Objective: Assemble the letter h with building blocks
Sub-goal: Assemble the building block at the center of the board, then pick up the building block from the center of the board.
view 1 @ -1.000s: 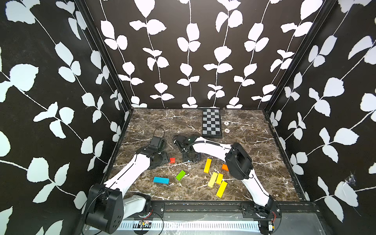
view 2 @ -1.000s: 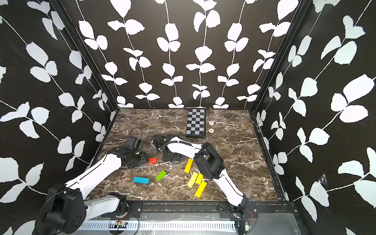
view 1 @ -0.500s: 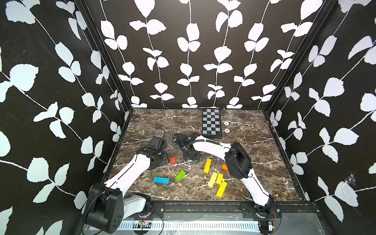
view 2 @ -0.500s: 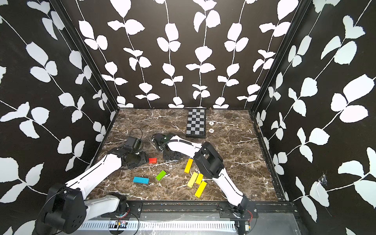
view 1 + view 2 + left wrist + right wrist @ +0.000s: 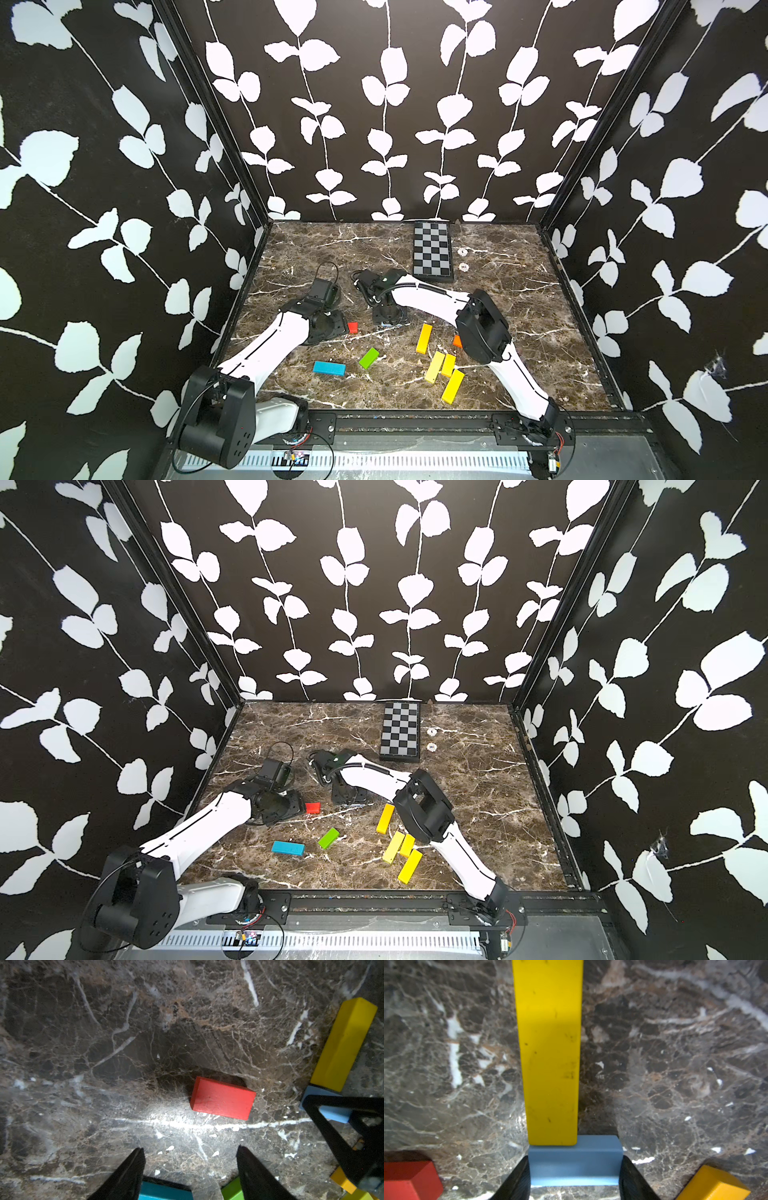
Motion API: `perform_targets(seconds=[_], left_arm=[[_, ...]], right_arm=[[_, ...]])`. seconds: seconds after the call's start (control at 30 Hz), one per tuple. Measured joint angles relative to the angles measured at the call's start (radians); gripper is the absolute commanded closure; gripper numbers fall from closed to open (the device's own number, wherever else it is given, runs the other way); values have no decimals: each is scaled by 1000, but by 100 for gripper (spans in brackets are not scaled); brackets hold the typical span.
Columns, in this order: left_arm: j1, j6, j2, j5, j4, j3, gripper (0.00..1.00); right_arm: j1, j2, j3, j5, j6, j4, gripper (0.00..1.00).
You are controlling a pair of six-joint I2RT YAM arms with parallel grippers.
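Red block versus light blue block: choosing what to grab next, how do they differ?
The red block lies free; the light blue block sits clamped in the right gripper. The blue one butts the end of the long yellow block; the red one touches no block. Both are short.

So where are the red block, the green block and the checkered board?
red block [image 5: 222,1098]: left wrist view, middle of its top face.
green block [image 5: 369,358]: in a top view, middle of its top face.
checkered board [image 5: 432,251]: in a top view, centre of its squares.
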Motion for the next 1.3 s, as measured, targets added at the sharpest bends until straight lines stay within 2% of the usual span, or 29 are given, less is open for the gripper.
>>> perform_targets(seconds=[0.17, 0.33, 0.57, 0.7, 0.77, 0.97, 1.13, 1.3], left_arm=[[0, 4, 4, 0, 0, 0, 27], [0, 5, 7, 0, 0, 0, 27], [0, 5, 9, 0, 0, 0, 23], [0, 5, 10, -8, 0, 0, 14], [0, 6, 12, -12, 0, 0, 2], [-12, 24, 111, -19, 5, 10, 1], [-53, 51, 230, -28, 9, 72, 1], [-95, 69, 288, -43, 15, 115, 4]], right_arm=[[0, 2, 4, 1, 2, -3, 35], [-1, 14, 4, -5, -2, 9, 28], [0, 12, 4, 3, -20, 16, 1], [5, -2, 4, 23, -46, 5, 1], [9, -21, 4, 37, -55, -8, 1], [51, -192, -31, 85, -94, -24, 1], [68, -478, -250, 123, -89, 13, 1], [34, -648, -466, 143, -64, 35, 2]])
